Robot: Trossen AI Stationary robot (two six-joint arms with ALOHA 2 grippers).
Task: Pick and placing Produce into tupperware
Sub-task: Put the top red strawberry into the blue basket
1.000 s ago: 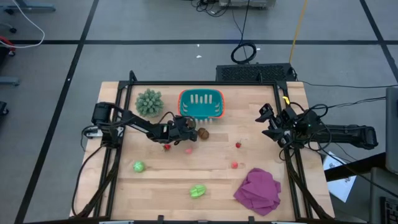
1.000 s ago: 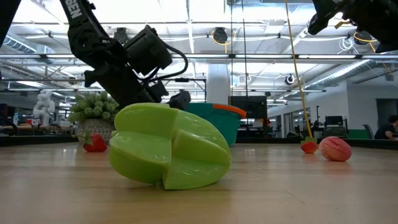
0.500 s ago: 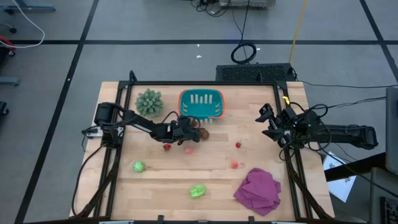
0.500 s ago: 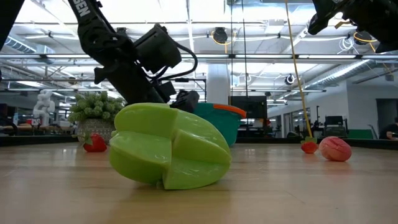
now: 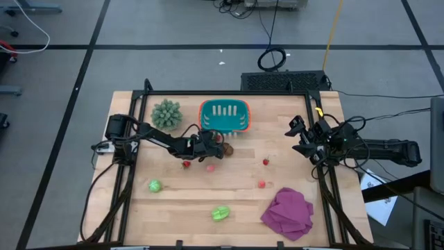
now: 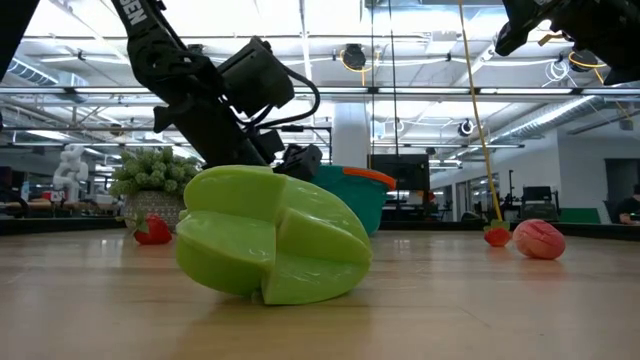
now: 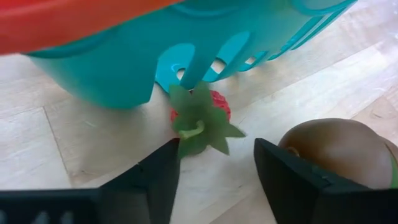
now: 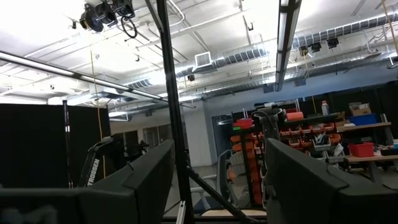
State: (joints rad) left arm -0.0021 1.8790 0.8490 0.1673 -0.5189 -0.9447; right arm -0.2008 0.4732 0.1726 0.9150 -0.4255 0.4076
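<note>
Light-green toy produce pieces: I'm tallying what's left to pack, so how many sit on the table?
2: a small round light-green piece near the left edge, and a ridged light-green piece near the front edge, centre. None visibly hidden.

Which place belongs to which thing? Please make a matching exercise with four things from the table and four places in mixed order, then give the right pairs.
Things:
1. magenta cloth
2. spiky plant
3. strawberry
4. right pincer

Places:
A. beside the teal tub, on the left arm's side
B. at the table's near edge, on the right arm's side
C. in front of the left pincer, close against the tub's wall
D. at the right edge of the table, away from all produce

Pairs: 1-B, 2-A, 3-C, 4-D
</note>
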